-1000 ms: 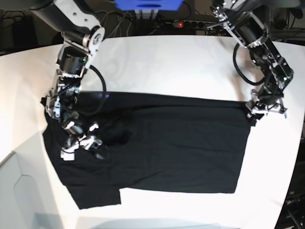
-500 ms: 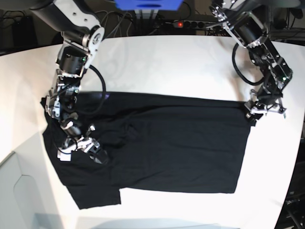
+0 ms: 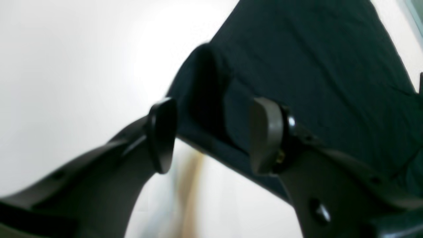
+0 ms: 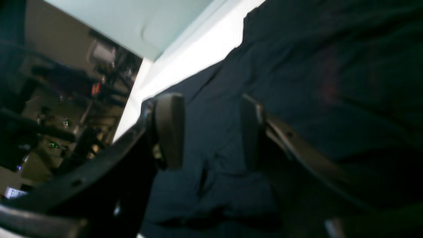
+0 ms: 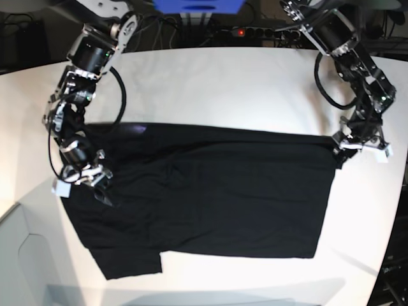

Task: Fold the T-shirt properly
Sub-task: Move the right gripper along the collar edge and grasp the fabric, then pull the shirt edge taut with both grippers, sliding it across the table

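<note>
The black T-shirt (image 5: 223, 197) lies spread flat on the white table (image 5: 217, 83), one sleeve at the front left. My left gripper (image 5: 344, 148) is at the shirt's far right corner. In the left wrist view it (image 3: 214, 135) is open, with a raised fold of the shirt's edge (image 3: 205, 96) showing between its fingers. My right gripper (image 5: 97, 183) is over the shirt's left edge. In the right wrist view it (image 4: 211, 132) is open and empty just above the cloth (image 4: 297, 66), where a faint reddish mark (image 4: 330, 82) shows.
A power strip with a red light (image 5: 252, 30) and cables lie behind the table. A blue object (image 5: 197, 5) is at the back centre. The table's curved edge (image 5: 25, 210) drops off at the front left, and its right edge (image 5: 392, 210) is close to the left arm.
My right gripper let go of the bunched cloth near the shirt's middle left and drew back to the left edge. The bunch has flattened. My left gripper has barely shifted at the corner.
</note>
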Robot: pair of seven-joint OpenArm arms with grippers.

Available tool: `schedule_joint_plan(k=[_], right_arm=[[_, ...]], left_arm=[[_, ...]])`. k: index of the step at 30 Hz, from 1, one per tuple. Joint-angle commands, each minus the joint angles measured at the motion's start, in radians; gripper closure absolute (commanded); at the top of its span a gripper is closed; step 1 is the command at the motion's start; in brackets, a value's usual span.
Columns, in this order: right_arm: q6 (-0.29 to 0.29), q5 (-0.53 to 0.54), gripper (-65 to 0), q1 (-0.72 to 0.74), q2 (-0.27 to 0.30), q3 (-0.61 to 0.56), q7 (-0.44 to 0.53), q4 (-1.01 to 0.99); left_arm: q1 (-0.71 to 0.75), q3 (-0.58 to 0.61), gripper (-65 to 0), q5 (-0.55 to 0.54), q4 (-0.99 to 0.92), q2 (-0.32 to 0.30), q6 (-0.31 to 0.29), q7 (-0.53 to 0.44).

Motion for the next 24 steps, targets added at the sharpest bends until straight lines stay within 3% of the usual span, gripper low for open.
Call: schedule_joint_plan(k=[1, 9, 16, 18, 23, 24], right_arm=[[0.012, 0.026, -28.3, -0.003, 0.001, -0.003, 0.018, 0.035], [0.012, 0.021, -28.2, -0.098, 0.027, -0.008, 0.021, 0.06], [0.012, 0.02, -28.2, -0.096, 0.03, -0.008, 0.021, 0.06], [0.012, 0.02, -28.0, -0.096, 0.03, -0.008, 0.018, 0.06], [0.012, 0.02, -20.9, -0.098, 0.056, -0.008, 0.02, 0.012], [0.012, 0.02, -19.4, -0.095, 0.065, -0.009, 0.02, -0.015]], left_arm=[[-0.004, 0.0, -33.9, -0.013, 0.048, -0.012, -0.002, -0.016], [0.008, 0.021, -33.8, -0.006, 0.121, -0.012, 0.002, -0.016], [-0.028, 0.173, -33.4, -0.002, 0.078, -0.016, 0.007, -0.005], [-0.022, 0.174, -28.0, -0.002, 0.081, -0.013, 0.007, -0.005], [-0.001, 0.173, 0.0, -0.002, 0.06, -0.024, 0.007, -0.014], [-0.008, 0.173, 0.0, 0.006, 0.043, -0.027, 0.007, -0.014]])
